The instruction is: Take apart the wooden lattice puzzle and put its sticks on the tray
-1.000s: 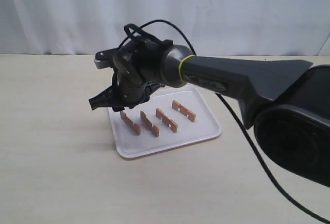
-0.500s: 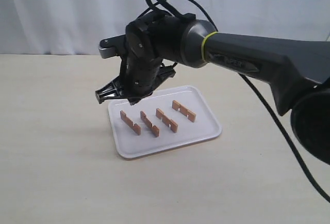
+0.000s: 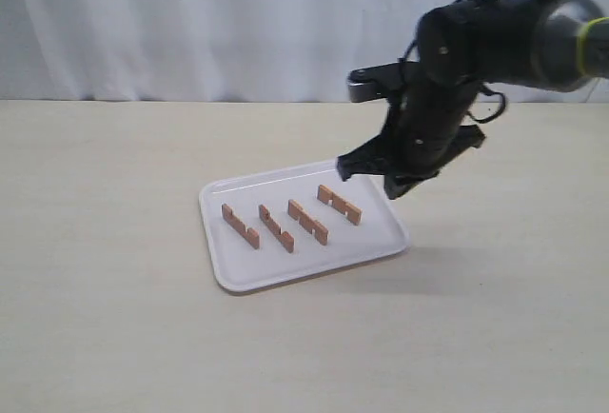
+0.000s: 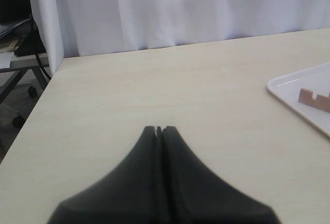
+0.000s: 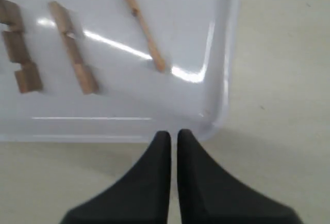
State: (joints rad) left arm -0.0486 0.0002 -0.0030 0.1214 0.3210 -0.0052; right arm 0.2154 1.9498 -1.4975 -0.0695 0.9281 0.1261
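Observation:
The lattice puzzle no longer stands as a grid. Several reddish-brown notched sticks lie apart in a row on the white tray (image 3: 379,234), from the leftmost stick (image 3: 240,226) to the rightmost stick (image 3: 340,204). My right gripper (image 3: 344,167) hangs above the tray's far right corner, shut, holding nothing. In the right wrist view its tips (image 5: 174,133) hover over the tray's rim (image 5: 227,53), with three sticks beyond, the nearest a thin one (image 5: 142,25). My left gripper (image 4: 159,129) is shut and empty over bare table, far from the tray's edge (image 4: 281,87).
A white curtain closes off the back of the table. In the left wrist view the table's edge (image 4: 38,95) drops off beside a chair base. One stick (image 4: 314,99) shows at that view's border.
The right arm has swung from the tray's left end across to its right side and risen a little. The sticks and tray have not moved.

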